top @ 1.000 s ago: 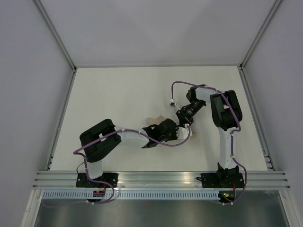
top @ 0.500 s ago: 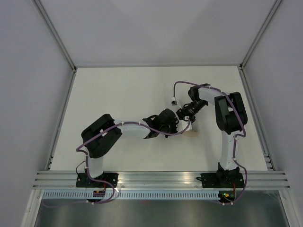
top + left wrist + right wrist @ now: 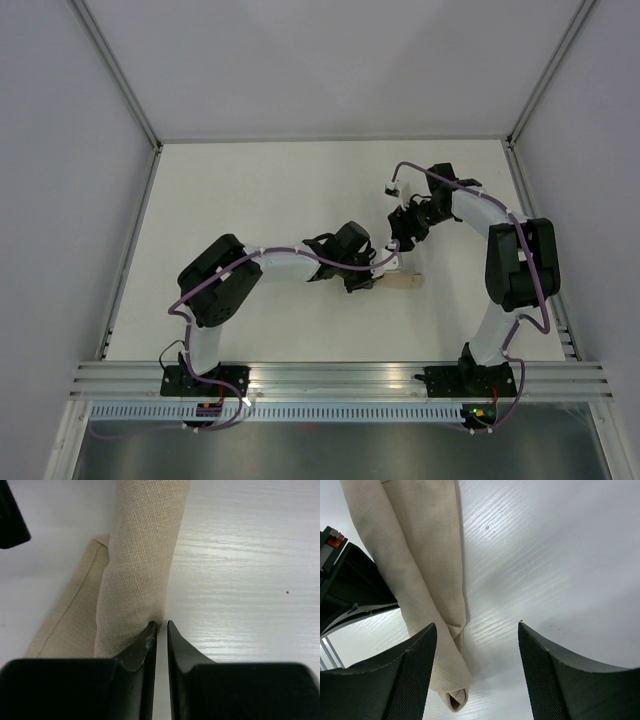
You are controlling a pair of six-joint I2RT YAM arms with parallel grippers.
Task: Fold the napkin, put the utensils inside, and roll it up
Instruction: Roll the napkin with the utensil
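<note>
Now: left pincer [image 3: 161, 625], black fingers set almost together with only a thin slit between them and nothing seen in it. The tips touch the near edge of the beige-tan woven cloth napkin [image 3: 140, 555]. The napkin lies rolled into a long tube on the white wood-grain desk [image 3: 240, 580], with a flat hemmed flap lying alongside the tube. Right pincer [image 3: 476, 626], fingers spread wide, holding nothing, hanging over the desk just beside one end of the roll. Overhead view: the roll lies near the desk's centre, just right of the left pincer. The right pincer sits beyond the roll's far side, apart from it.
</note>
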